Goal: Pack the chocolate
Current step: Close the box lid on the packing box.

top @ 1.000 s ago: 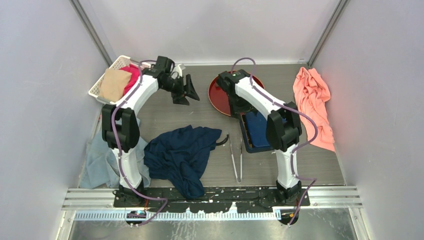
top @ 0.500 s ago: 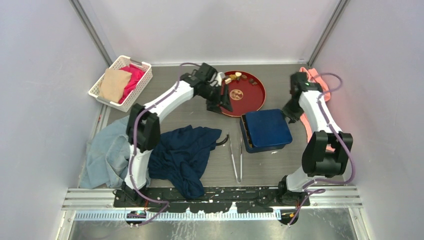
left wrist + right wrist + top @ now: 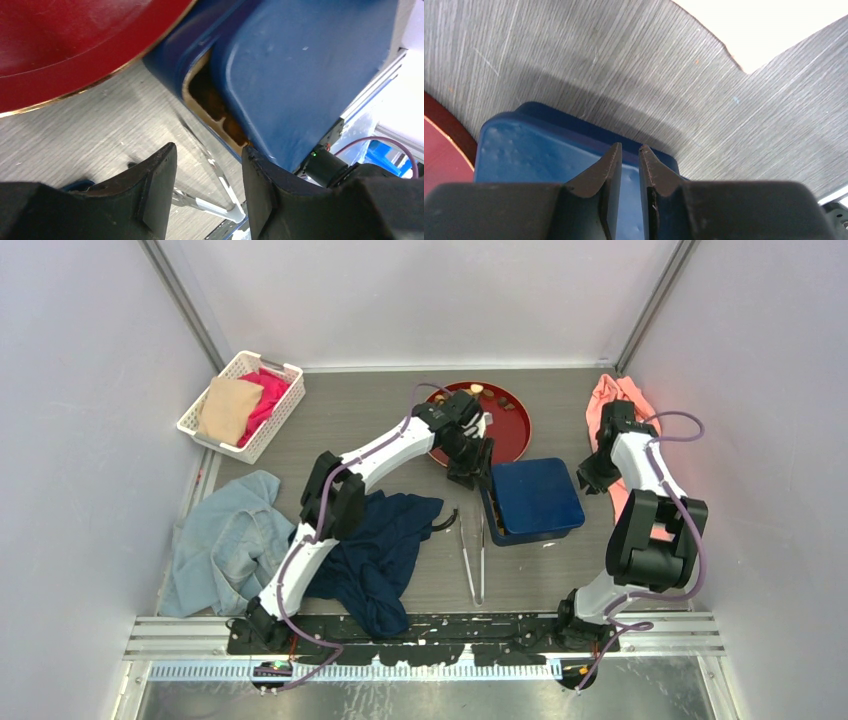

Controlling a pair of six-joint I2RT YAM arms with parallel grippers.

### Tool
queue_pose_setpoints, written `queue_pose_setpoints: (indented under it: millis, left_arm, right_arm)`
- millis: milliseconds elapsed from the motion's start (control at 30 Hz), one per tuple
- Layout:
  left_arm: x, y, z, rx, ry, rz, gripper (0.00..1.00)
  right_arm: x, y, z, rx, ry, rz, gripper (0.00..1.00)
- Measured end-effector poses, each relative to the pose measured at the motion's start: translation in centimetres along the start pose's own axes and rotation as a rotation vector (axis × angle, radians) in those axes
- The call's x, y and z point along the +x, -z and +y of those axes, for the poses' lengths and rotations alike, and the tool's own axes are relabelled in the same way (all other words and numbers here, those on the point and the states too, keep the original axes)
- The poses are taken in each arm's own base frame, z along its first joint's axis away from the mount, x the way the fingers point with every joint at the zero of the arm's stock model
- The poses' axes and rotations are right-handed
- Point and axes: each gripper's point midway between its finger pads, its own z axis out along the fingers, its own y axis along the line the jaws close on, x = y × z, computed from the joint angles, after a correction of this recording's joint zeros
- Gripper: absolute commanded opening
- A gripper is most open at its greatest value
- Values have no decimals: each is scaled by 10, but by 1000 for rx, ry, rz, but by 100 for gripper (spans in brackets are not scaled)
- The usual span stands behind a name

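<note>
Several small pieces of chocolate (image 3: 478, 390) lie along the far rim of the red round tray (image 3: 505, 430). A navy box (image 3: 533, 500) sits just in front of it, its lid (image 3: 300, 65) slightly askew. Through that slit, brown chocolate (image 3: 212, 97) shows in a gold insert. My left gripper (image 3: 470, 468) (image 3: 210, 150) hangs open at the box's left edge, one fingertip (image 3: 255, 165) close to the lid, nothing between the jaws. At the box's right edge, my right gripper (image 3: 592, 478) (image 3: 630, 147) hovers beside the lid (image 3: 539, 150) with only a narrow gap, holding nothing.
Metal tongs (image 3: 470, 555) lie on the table left of the box. A dark navy cloth (image 3: 375, 545) and a light blue cloth (image 3: 225, 550) lie near left. A white basket (image 3: 240, 405) of clothes stands far left, and a salmon cloth (image 3: 620, 400) far right.
My left arm swung right from beside the tray to the box's left edge. My right arm swung off the tray to the box's right side. Both pairs of jaws narrowed.
</note>
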Motion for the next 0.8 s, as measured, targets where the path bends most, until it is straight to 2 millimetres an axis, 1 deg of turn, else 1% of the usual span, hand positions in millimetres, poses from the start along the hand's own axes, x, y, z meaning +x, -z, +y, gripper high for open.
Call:
queue_pose_setpoints:
  millis: [100, 233, 300, 333, 433, 533, 700, 800]
  left_arm:
    - [2, -4, 9, -27, 11, 12, 51]
    - [1, -3, 14, -41, 15, 10, 49]
    - [0, -3, 16, -45, 18, 7, 48]
    - [-1, -2, 17, -46, 20, 5, 44]
    - [-2, -2, 17, -43, 21, 2, 40]
    - [-2, -3, 17, -34, 22, 2, 37]
    - [1, -6, 22, -32, 33, 14, 31]
    - [1, -5, 23, -24, 44, 18, 28]
  right_arm:
    - [-2, -11, -1, 12, -5, 11, 25]
    - [1, -28, 1, 7, -18, 65, 25]
    - [4, -34, 2, -1, -19, 92, 25]
    - [7, -37, 3, -7, -17, 107, 25]
    - [11, -38, 8, -31, -8, 135, 25]
    - [14, -37, 13, -66, 9, 155, 25]
    - [21, -33, 20, -116, 38, 193, 26]
    - [23, -32, 22, -133, 53, 206, 26]
